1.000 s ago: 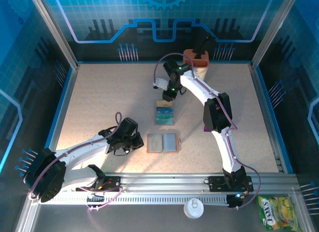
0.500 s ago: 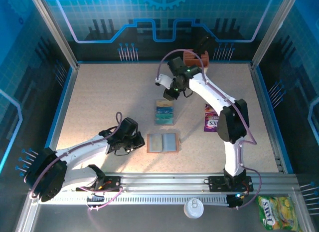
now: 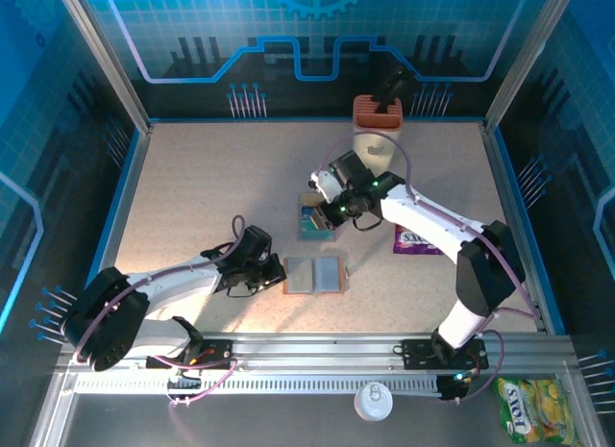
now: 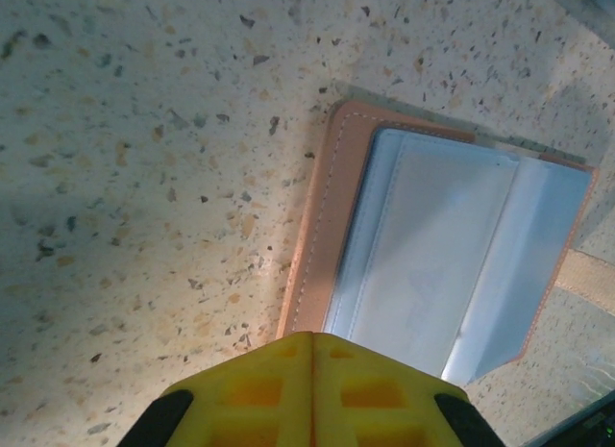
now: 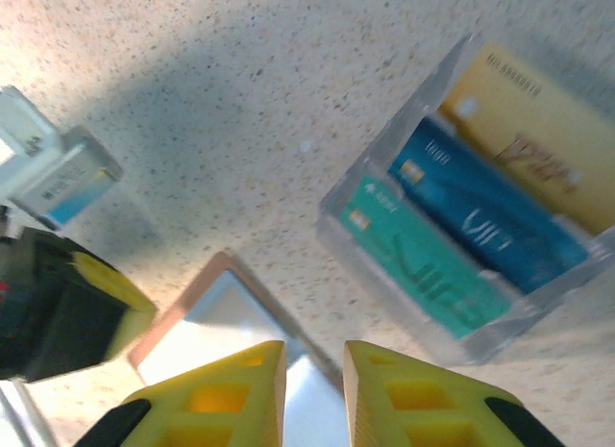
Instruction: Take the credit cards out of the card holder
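On the speckled table (image 3: 192, 197), the left gripper (image 3: 269, 273) is pressing its fingers together at the stitched card holder's (image 3: 313, 274) nine o'clock, and the right gripper (image 5: 314, 360) is gaping slightly.

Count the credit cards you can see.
3, side by side in the clear tray: tan card, blue card, teal card. The card holder might hide more.

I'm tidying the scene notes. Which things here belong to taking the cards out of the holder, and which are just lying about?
Job: card holder, credit cards.
Lying about: purple snack packet, orange-and-cream box, white lid, yellow-green packet.
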